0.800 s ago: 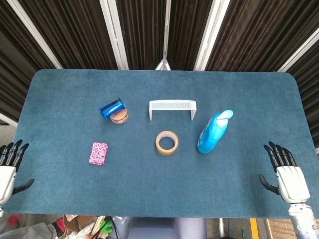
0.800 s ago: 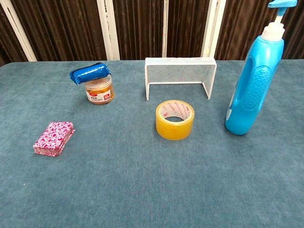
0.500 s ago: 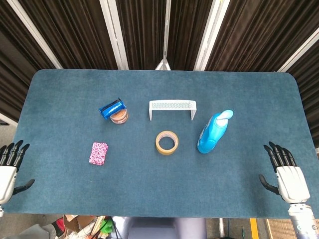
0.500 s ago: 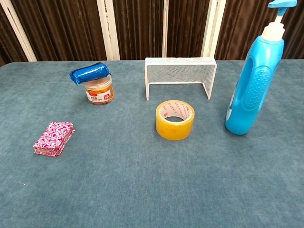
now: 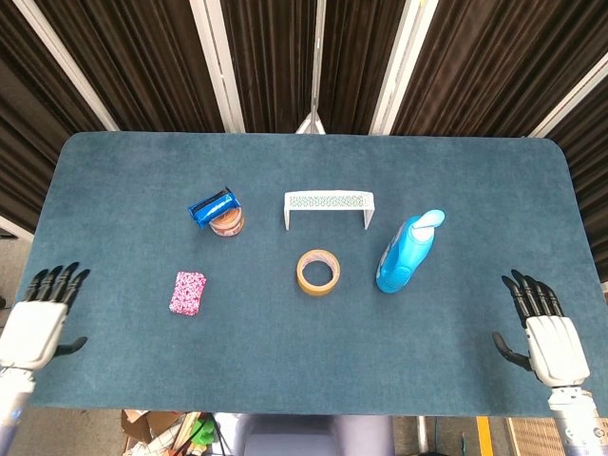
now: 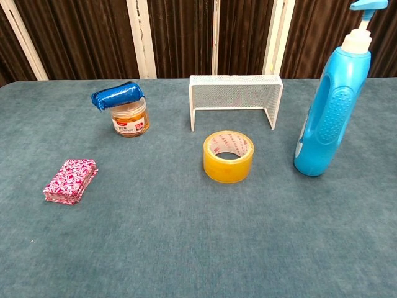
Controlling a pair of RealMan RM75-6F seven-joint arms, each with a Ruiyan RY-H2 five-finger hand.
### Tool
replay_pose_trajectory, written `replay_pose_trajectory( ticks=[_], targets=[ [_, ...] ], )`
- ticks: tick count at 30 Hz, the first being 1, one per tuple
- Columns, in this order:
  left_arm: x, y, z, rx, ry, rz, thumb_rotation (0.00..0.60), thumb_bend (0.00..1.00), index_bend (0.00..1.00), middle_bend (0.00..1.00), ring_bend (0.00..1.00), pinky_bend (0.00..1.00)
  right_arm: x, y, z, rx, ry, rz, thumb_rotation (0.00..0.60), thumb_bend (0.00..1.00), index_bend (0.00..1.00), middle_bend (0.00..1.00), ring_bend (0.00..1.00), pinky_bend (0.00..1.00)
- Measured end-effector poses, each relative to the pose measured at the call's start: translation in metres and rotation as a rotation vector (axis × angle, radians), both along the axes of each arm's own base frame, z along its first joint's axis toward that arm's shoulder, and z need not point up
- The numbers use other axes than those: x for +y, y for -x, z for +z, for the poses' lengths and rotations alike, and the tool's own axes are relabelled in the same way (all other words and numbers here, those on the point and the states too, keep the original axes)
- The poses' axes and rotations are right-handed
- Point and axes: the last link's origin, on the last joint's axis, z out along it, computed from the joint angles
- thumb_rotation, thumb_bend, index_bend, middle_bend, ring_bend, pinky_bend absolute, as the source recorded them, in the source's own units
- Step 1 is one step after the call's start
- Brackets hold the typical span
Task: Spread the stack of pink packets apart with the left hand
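Well, the pink packets (image 5: 188, 293) sit in a neat stack on the blue table (image 5: 304, 380), near the left side. The left hand (image 5: 33, 326) is at the table's edge, fingers apart, holding nothing. The right hand (image 5: 548, 334) is far off (also spread, also empty). A hard push could slide the whole stack along instead of fanning it out. A big swing could bump the little jar (image 5: 227, 223) close behind it.
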Motion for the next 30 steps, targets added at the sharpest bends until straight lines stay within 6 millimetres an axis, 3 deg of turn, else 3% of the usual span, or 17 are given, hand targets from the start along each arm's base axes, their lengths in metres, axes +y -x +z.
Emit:
replay_pose_trajectory(
  ticks=[7,15,23,30],
  targets=[
    [0.043,-0.015,-0.027,0.056,0.12,0.067,0.6,0.18,0.04,0.0,0.0,0.0,0.001,0.001,0.002,-0.008,0.002,-0.002,0.6,0.36,0.0,0.0,0.0,0.09],
    [0.086,-0.04,-0.073,0.138,0.23,0.117,0.6,0.21,0.08,0.0,0.0,0.0,0.0,0.001,0.002,-0.015,-0.001,-0.003,0.6,0.36,0.0,0.0,0.0,0.09],
    [0.106,-0.064,-0.113,0.153,0.298,0.132,0.6,0.24,0.1,0.0,0.0,0.0,0.001,0.001,0.002,-0.02,-0.004,-0.002,0.6,0.36,0.0,0.0,0.0,0.09],
    [0.115,-0.074,-0.131,0.163,0.316,0.132,0.6,0.26,0.11,0.0,0.0,0.0,0.001,0.001,0.002,-0.024,-0.007,-0.003,0.6,0.36,0.0,0.0,0.0,0.09]
  ],
)
